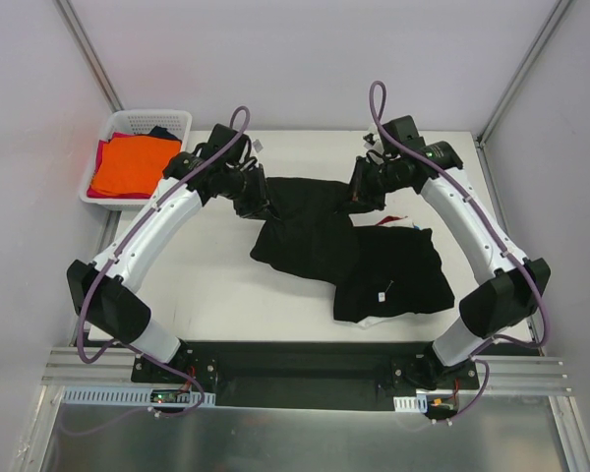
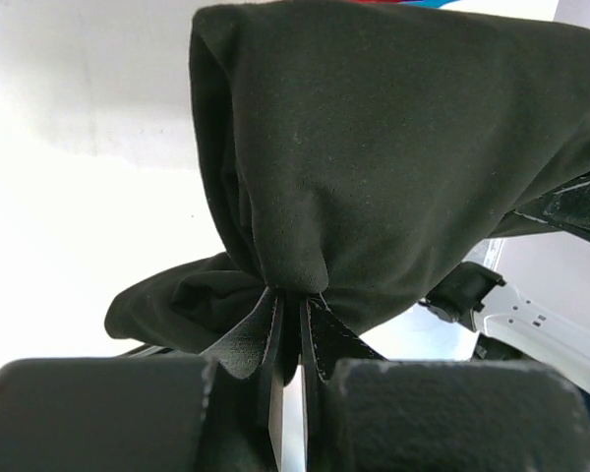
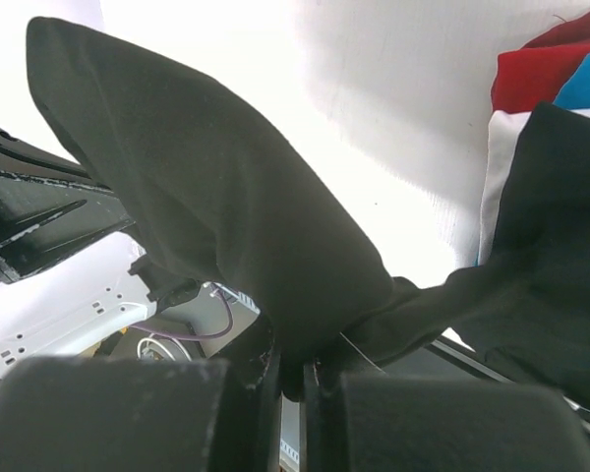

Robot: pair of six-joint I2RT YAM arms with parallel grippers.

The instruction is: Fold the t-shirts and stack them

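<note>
left gripper point(image 1: 259, 206): pressed together on a bunched edge of the black shirt point(image 1: 310, 211).
left wrist view: left gripper point(image 2: 290, 307) with cloth gathered tight between the fingertips, black shirt point(image 2: 393, 157) rising above in a rounded fold.
right gripper point(image 1: 362, 202): pinching the other end of the same shirt.
right wrist view: right gripper point(image 3: 293, 366) clamped on a gathered corner, black shirt point(image 3: 206, 216) sloping up and to the left.
black shirt: strung between both grippers over the far middle of the table point(image 1: 206, 285), top edge lifted, lower part sagging toward the near side.
second black shirt point(image 1: 398, 275): lying on the table right of centre, touching or overlapping the hanging cloth; small white tag on it, white cloth peeking out at its near and far edges.
red and blue cloth point(image 3: 541, 74): upper right of the right wrist view, beside white cloth; one shirt or several, cannot tell.
basket point(image 1: 128, 120): far-left corner, orange shirt point(image 1: 133, 165) on top, red and dark cloth beneath.
</note>
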